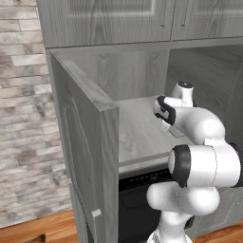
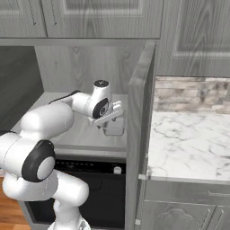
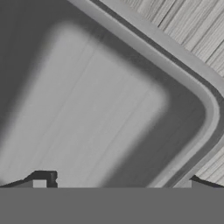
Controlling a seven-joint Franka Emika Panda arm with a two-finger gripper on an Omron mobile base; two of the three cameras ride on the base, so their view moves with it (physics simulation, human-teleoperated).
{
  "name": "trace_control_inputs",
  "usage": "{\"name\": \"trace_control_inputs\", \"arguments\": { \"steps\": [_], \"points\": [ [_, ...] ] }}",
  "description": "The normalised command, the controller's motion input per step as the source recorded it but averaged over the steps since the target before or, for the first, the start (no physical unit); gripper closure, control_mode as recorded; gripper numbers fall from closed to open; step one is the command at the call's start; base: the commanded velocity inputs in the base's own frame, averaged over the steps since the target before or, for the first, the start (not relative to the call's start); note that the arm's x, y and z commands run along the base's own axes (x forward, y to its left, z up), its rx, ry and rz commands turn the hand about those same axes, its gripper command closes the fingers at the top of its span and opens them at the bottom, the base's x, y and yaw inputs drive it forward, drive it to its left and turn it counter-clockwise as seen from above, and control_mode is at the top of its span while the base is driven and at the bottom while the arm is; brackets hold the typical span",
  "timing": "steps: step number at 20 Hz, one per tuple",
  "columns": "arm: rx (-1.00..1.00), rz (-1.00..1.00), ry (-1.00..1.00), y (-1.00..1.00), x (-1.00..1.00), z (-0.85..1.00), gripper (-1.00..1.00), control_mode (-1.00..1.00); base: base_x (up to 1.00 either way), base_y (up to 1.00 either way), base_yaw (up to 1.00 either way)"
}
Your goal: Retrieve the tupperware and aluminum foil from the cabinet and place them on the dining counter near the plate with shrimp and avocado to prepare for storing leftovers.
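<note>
The cabinet stands open, its door point(image 1: 85, 142) point(image 2: 137, 134) swung out toward me. On the pale shelf point(image 1: 137, 126) point(image 2: 76, 132) lies the tupperware point(image 2: 114, 129) point(image 1: 179, 133), pale grey and shallow. My gripper point(image 2: 112, 122) point(image 3: 118, 183) is open and hangs just above it, pointing down. In the hand view the tupperware point(image 3: 100, 109) is very close. One fingertip point(image 3: 40, 182) is over its inside and the other point(image 3: 197, 183) is outside the rim. Nothing is held. The aluminum foil, the dining counter and the plate with shrimp and avocado are out of view.
A black appliance front point(image 1: 137, 204) point(image 2: 99, 188) sits under the shelf. A marble worktop point(image 2: 188, 143) lies right of the open door, with a brick wall point(image 1: 23, 118) behind. Closed upper cupboards point(image 2: 103, 18) hang above. The door narrows the room beside the arm.
</note>
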Motion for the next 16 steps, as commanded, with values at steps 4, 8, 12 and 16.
{"name": "trace_control_inputs", "arguments": {
  "steps": [4, 8, 12, 16],
  "points": [
    [0.00, 0.00, 0.08, -0.07, 0.09, -0.06, -1.00, -1.00, 0.00, 0.00, 0.00],
    [0.00, -0.01, 0.06, -0.18, 0.01, -0.14, -1.00, -1.00, 0.00, 0.00, 0.00],
    [0.00, -0.01, 0.04, -0.19, 0.00, -0.32, -1.00, -1.00, 0.00, 0.00, 0.00],
    [0.00, -0.01, 0.00, -0.05, 0.00, -0.43, 1.00, -1.00, 0.00, 0.00, 0.00]
  ]
}}
